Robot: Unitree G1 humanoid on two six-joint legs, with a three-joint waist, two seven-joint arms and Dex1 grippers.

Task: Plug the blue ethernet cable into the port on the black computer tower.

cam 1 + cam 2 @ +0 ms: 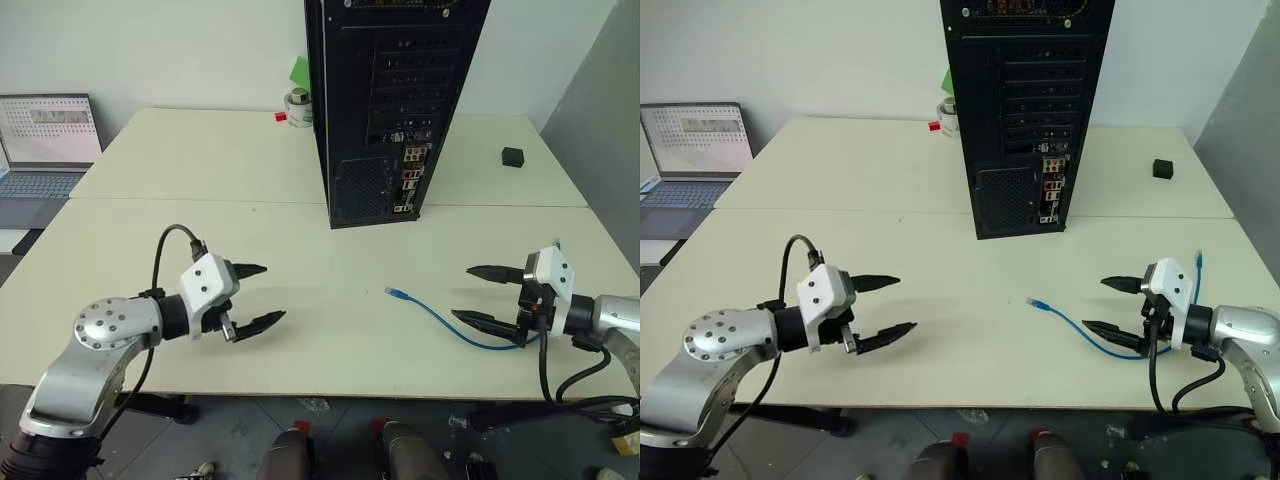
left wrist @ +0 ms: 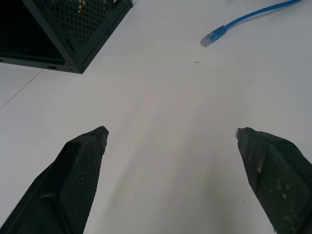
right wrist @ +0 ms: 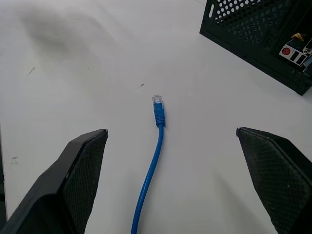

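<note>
I am holding both claws spread wide and empty, the left claw at eight o'clock, the right claw at four. The blue ethernet cable is lying on the counter, its plug toward the black computer tower at twelve. I am judging the right should pinch just behind the plug. The right wrist view is showing the clear plug tip; the head views are showing the port strip.

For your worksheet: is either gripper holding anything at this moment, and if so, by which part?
Nothing is held. The left gripper and right gripper are both open above the table; the cable lies loose on it.
</note>
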